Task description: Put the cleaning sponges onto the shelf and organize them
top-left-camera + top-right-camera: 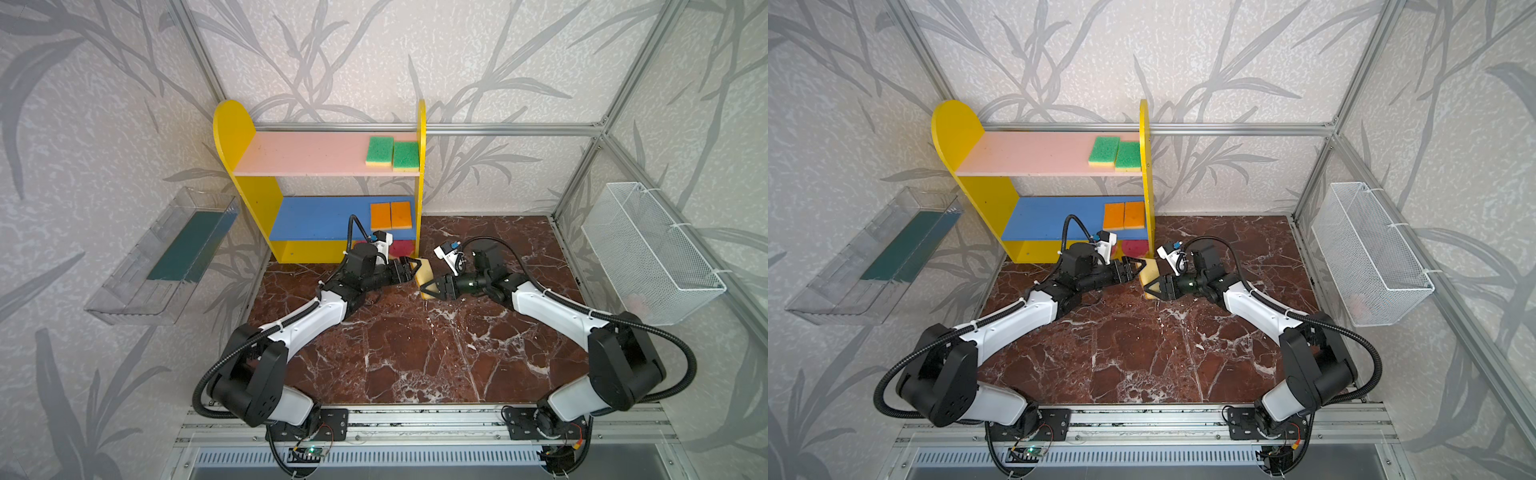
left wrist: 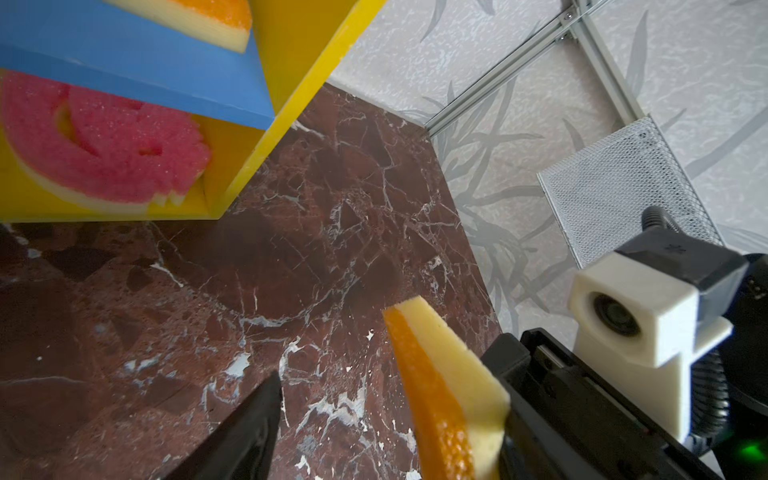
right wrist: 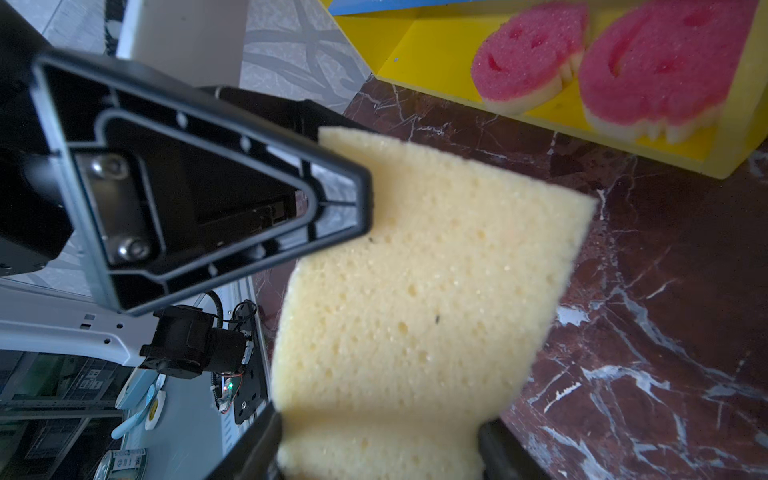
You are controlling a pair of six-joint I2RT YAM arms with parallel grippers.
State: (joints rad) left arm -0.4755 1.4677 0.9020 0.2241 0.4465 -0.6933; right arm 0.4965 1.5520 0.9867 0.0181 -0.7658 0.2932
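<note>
In a top view the orange-faced sponge [image 1: 424, 272] stands on edge over the tabletop [image 1: 415, 353], its long axis running 12-to-6. The right hand [image 1: 430, 290] pinches its 6 o'clock end. The left hand [image 1: 415, 272], reaching from 9 o'clock, straddles the other end with jaws parted, one finger clear. The shelf [image 1: 232, 133] lies at 11 o'clock.

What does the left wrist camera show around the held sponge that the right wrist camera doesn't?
Only left wrist: the orange scrub face of the held sponge, an orange sponge on the blue board, the wire basket. Only right wrist: the sponge's plain yellow face, a second pink smiley sponge, a finger of the left gripper at the held sponge's edge. Both: that sponge clamped in the right gripper, the shelf, one pink smiley sponge on its base, the marble table.
</note>
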